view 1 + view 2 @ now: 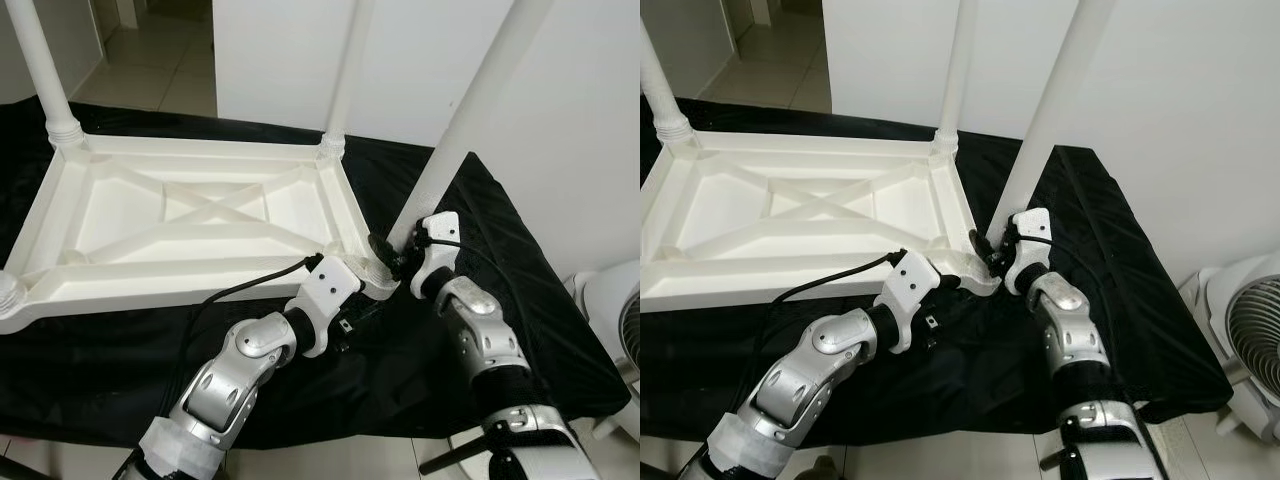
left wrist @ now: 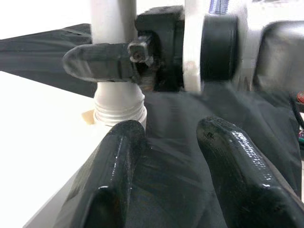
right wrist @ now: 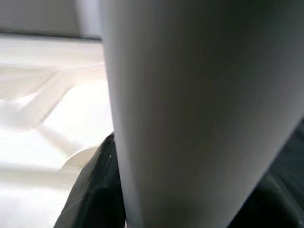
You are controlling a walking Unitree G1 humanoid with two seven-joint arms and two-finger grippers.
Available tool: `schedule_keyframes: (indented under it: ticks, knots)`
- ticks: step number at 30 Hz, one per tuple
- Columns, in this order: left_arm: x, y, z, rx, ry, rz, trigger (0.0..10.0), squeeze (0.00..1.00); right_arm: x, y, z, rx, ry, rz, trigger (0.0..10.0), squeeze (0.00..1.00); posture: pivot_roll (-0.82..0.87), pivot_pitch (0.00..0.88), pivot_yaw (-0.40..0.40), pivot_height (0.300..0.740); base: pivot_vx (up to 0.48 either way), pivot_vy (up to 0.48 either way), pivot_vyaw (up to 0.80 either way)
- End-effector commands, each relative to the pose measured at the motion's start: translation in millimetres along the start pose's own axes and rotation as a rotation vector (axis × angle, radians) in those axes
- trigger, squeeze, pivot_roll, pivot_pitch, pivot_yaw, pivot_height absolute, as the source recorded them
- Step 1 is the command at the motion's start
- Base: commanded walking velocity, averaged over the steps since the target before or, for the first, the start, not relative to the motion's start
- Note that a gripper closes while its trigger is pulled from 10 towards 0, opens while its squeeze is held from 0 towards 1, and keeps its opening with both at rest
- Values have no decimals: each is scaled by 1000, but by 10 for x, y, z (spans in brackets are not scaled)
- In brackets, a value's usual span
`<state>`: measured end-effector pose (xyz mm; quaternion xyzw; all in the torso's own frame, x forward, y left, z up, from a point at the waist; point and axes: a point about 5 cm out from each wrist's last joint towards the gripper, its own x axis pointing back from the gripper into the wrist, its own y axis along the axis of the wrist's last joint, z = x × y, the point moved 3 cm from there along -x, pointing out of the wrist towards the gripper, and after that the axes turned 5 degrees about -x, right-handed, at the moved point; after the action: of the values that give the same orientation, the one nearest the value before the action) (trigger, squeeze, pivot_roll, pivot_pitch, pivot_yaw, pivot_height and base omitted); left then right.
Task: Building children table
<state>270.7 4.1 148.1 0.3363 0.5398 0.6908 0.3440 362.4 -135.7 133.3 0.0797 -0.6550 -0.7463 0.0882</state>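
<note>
The white tabletop [image 1: 190, 215] lies upside down on a black cloth [image 1: 480, 300], legs up. At its near right corner the right gripper [image 1: 992, 252] pinches the base of a white leg [image 1: 470, 110] — fingers pressed against it. The left gripper [image 2: 168, 142] hovers just beside that corner, fingers spread. A white fan [image 1: 1245, 340] stands right.

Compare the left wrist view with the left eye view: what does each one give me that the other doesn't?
Left wrist view alone: the leg's ribbed base seated at the corner, the right gripper's finger across it.

Left eye view alone: the whole upturned tabletop, two far legs standing, both arms.

Both: the near leg, the right gripper at its foot, the left gripper, and the black cloth.
</note>
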Motion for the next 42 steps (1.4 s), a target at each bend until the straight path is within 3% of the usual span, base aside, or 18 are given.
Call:
schedule_keyframes:
  ticks: [1,8,15,16,17,19,20,21,22,26,32,33,42]
  knots:
    - [-8,1,-62,5,-35,2,10000,0,97,-196,-163,33,-124,94,0,0,164,0,-131,740,0,0,0]
    - [-29,6,-93,3,-48,0,10000,0,215,-257,39,15,-264,115,0,0,160,0,-138,740,0,0,0]
    - [-29,-1,-101,4,-52,0,10000,0,212,-216,100,-2,-246,103,0,0,160,0,-138,740,0,0,0]
    - [-29,-3,-103,5,-52,0,10000,0,207,-189,97,2,-241,94,4039,0,160,0,-138,740,0,0,0]
    - [-29,-4,-103,5,-53,0,10000,0,195,-163,66,4,-239,83,10000,0,159,0,-139,740,0,0,0]
    - [-29,-5,-102,4,-52,0,10000,0,184,-149,43,-2,-229,81,10000,0,159,0,-139,740,0,0,0]
    - [-31,-6,-101,4,-52,0,10000,0,168,-130,28,-3,-202,70,10000,902,158,0,-141,740,0,0,0]
    - [-31,-6,-101,4,-52,0,10000,0,168,-130,28,-3,-202,70,10000,902,158,0,-141,740,0,0,0]
    - [-33,-8,-101,3,-50,0,10000,0,159,-116,20,4,-169,62,10000,1000,157,0,-142,740,0,0,0]
    - [-47,-18,-81,5,-30,-2,10000,0,134,-142,-13,25,0,72,10000,1000,161,0,-149,740,0,0,0]
    - [-57,-57,-38,12,-1,6,10000,0,90,-122,-48,92,97,72,10000,1000,159,0,-147,740,0,0,0]
    - [-64,-70,-28,10,8,10,10000,0,76,-122,-58,115,131,75,10000,0,160,0,-145,740,0,0,0]
    - [-114,-76,-25,26,13,14,10000,0,-17,-71,-55,183,351,49,10000,0,156,0,-130,740,0,0,0]
